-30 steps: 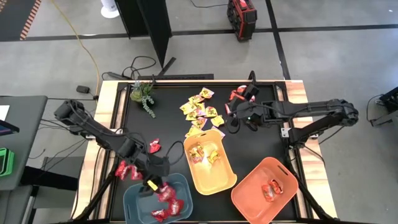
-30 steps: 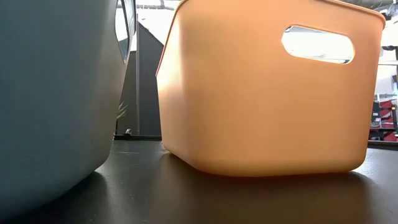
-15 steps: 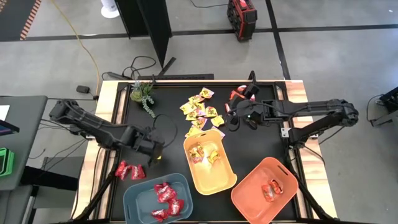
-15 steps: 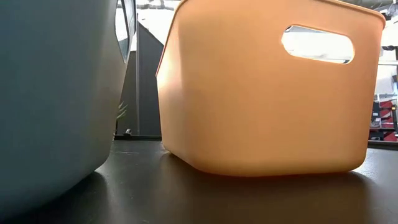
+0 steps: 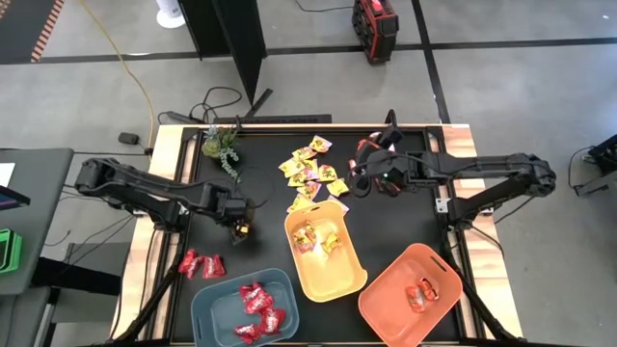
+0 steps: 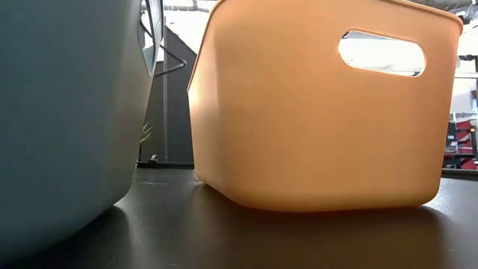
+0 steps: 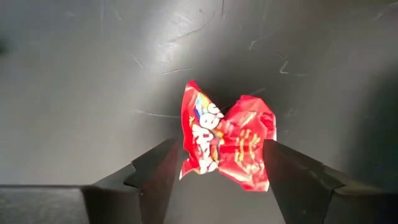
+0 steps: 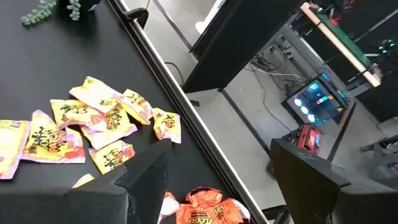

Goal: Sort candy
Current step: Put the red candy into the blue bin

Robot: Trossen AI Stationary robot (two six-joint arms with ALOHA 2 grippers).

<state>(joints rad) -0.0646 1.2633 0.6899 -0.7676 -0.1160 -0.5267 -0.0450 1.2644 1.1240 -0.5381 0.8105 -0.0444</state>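
The left gripper point(image 5: 241, 227) hangs over the bare mat, and in its wrist view its fingers point(image 7: 152, 177) stand spread with a red candy point(image 7: 227, 144) lying flat on the mat between them. The wrapper sits close against both fingers, but they do not appear to pinch it, so I judge this piece not yet lifted. Just past this gripper toward the table's near edge lie two more red candies point(image 5: 201, 264), loose on the mat. Beyond those stands the blue-grey bin point(image 5: 207, 306), already holding a small heap of red pieces. I judge the red kind more than half sorted, with three pieces left out.

The right gripper point(image 5: 359, 179) hovers near the far side of the table, fingers point(image 8: 149, 174) spread and nothing between them. Directly below it in its wrist view lies a cluster of orange-red candies point(image 8: 202, 208); a little farther off spreads a loose pile of yellow candies point(image 5: 310, 171). Farther from it, toward the near edge, stands the yellow bin point(image 5: 352, 275) with a few yellow pieces inside, then the orange bin point(image 5: 443, 275) with only a couple of orange-red ones.

As a judgement, yellow is the least finished: most of that kind is unsorted. The orange-red cluster also awaits pickup. A green plant sprig point(image 5: 224, 146) sits at the far corner, apart from the work.
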